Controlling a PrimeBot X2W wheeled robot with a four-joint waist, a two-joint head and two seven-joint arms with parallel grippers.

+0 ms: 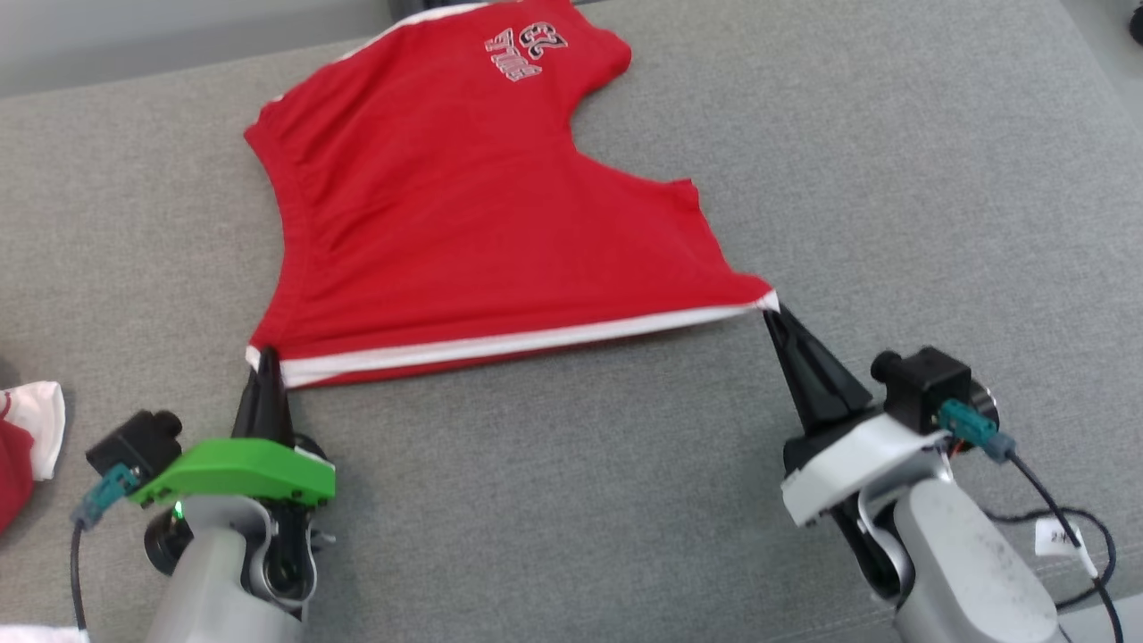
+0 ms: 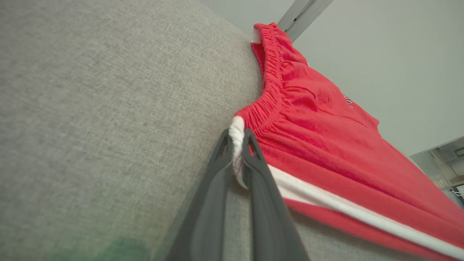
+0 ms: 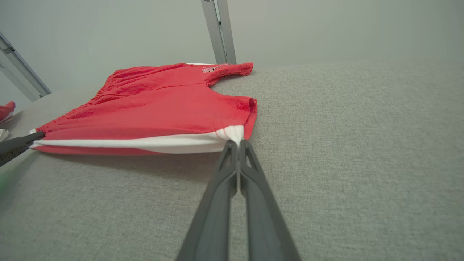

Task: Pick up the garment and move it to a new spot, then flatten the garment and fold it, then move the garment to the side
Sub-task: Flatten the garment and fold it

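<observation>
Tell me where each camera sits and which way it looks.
Head view: on the head, looking down at the shorts on the cushion; left gripper and right gripper show.
Left wrist view: on that wrist, along its fingers pinching a corner.
Right wrist view: same, across the shorts; own fingers show.
Shared: every view shows the shorts.

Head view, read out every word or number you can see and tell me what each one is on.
"23": on the red shorts, printed near the far leg hem, upside down in this view.
"BULLS": my best reading of the small word beside that number on the shorts; the letters are not sharp.
White tag on the black cable at lower right: dark marks, too small to read.
</observation>
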